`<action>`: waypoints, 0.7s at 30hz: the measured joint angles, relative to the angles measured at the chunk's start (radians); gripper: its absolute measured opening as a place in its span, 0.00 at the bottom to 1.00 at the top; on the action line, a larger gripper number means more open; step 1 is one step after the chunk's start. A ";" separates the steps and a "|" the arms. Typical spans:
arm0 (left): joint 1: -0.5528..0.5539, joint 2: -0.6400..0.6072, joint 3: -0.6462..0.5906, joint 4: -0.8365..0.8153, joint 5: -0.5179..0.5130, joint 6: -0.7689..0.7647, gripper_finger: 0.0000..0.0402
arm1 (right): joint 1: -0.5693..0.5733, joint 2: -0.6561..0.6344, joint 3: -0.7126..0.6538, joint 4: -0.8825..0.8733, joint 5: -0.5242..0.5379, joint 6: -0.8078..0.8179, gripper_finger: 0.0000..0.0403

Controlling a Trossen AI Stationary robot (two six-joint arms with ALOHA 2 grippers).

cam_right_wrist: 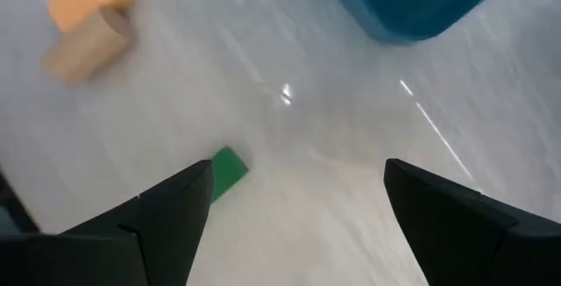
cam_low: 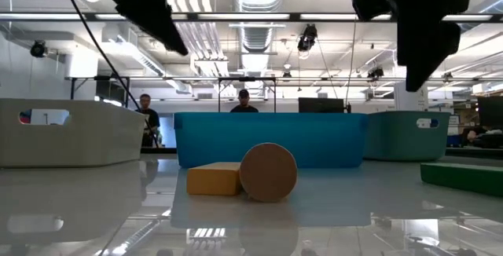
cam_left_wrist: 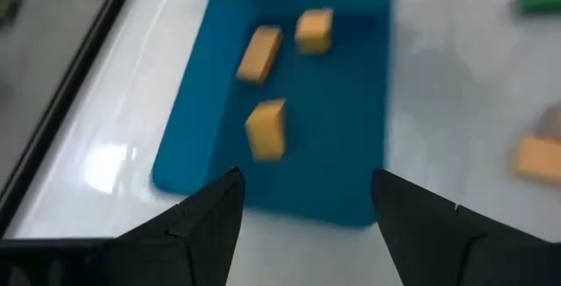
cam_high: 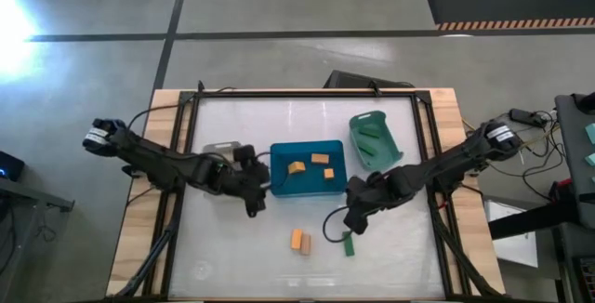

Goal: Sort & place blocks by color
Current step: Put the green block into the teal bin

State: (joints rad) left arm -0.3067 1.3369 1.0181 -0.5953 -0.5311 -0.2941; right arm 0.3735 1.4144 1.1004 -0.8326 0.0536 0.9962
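Inside the blue bin (cam_high: 279,154) three orange blocks (cam_high: 297,167) already lie and the teal bin (cam_high: 395,150) holds green ones, while an orange block (cam_high: 297,239), a tan block (cam_high: 306,243) and a green block (cam_high: 350,243) wait on the table (cam_high: 223,247) near the open, empty left gripper (cam_high: 253,201) and right gripper (cam_high: 355,224).

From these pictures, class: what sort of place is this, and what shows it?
Probably a large robotics lab or workshop: exposed ceiling ducts and strip lights, hazard-striped floor marking, and people standing among workstations behind the table.
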 joint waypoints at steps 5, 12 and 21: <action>-0.047 0.000 -0.013 0.133 -0.003 0.139 0.57 | 0.013 0.065 0.014 -0.007 -0.001 0.000 0.81; -0.104 -0.013 -0.017 0.212 -0.028 0.229 0.57 | 0.042 0.112 -0.001 -0.022 0.000 0.093 0.81; -0.147 -0.110 -0.149 0.442 -0.052 0.386 0.57 | 0.089 0.190 0.005 -0.008 -0.007 0.244 0.81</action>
State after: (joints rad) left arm -0.4538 1.2266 0.8695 -0.1538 -0.5832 0.0922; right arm 0.4623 1.6040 1.1054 -0.8404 0.0469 1.2398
